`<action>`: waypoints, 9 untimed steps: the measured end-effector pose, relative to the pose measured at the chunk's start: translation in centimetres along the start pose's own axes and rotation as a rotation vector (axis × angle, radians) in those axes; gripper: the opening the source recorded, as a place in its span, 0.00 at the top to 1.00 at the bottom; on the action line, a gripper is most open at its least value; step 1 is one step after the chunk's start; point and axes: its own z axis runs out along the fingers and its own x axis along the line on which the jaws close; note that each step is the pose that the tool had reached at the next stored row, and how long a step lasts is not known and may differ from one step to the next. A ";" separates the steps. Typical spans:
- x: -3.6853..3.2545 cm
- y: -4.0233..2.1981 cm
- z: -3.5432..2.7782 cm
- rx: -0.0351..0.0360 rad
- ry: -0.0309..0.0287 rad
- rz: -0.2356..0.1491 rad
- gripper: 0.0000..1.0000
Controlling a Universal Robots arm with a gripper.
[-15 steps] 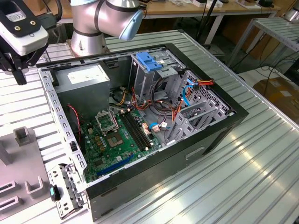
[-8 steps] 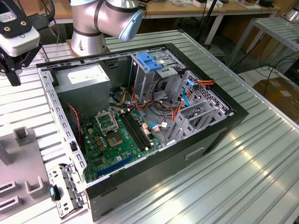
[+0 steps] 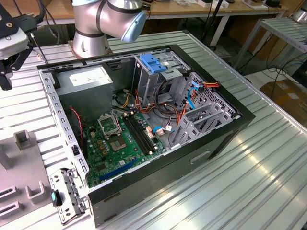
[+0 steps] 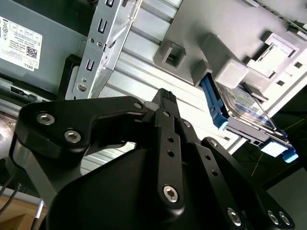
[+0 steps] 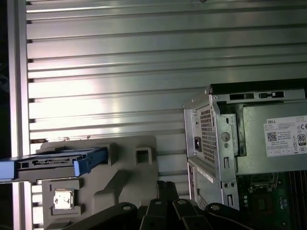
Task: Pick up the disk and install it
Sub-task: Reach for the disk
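The disk (image 5: 53,163) stands on edge in a grey holder (image 5: 129,172) on the ribbed table, beside the open computer case. It is seen edge-on, with blue side rails. In the second wrist view the disk (image 4: 244,112) sits in the same holder (image 4: 230,72), its label side partly showing. My gripper (image 4: 165,96) hangs above the table between the case and the holder, well short of the disk. Its fingers look shut together with nothing between them. In the exterior view the gripper (image 3: 5,79) is at the far left edge, above the table.
The open computer case (image 3: 144,120) takes up the middle of the table. Inside are a grey drive cage topped by a blue bracket (image 3: 153,62), a power-supply box (image 3: 88,79), a green motherboard (image 3: 115,143) and loose cables. The grey fixture (image 3: 24,167) lies on the exterior view's left.
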 end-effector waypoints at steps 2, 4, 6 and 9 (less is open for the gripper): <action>1.48 0.18 -0.01 0.0000 0.0001 0.000 0.89; 2.18 0.37 0.01 -0.0001 0.0000 0.000 0.89; 3.19 0.45 0.01 -0.0003 0.0000 0.001 0.89; 3.65 0.49 0.01 -0.0004 -0.0001 0.001 0.89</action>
